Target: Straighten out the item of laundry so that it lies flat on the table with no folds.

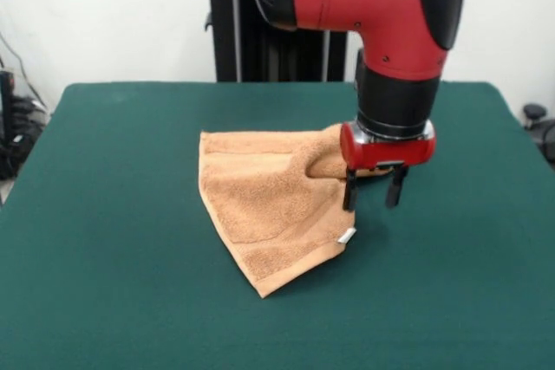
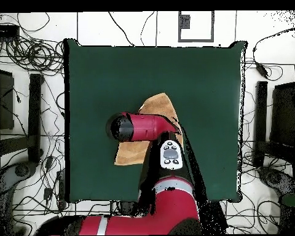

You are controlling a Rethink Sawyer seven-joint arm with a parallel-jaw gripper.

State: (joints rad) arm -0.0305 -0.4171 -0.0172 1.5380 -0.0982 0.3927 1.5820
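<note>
The tan towel (image 1: 264,205) lies crumpled near the middle of the green table (image 1: 104,214), folded over into a rough triangle, with a raised fold at its right side. Its white tag (image 1: 347,236) shows at the right edge. My gripper (image 1: 373,204) hangs just right of the towel with its black fingers (image 1: 349,192) apart. The left finger stands at the towel's right edge and the right one over bare cloth. A bit of the raised fold shows behind the fingers. In the overhead view the arm (image 2: 144,127) covers the gripper, and only parts of the towel (image 2: 160,105) show.
The robot's black pedestal (image 1: 269,54) stands at the table's far edge. Cables and dark stands (image 2: 27,117) lie on the floor around the table (image 2: 101,74).
</note>
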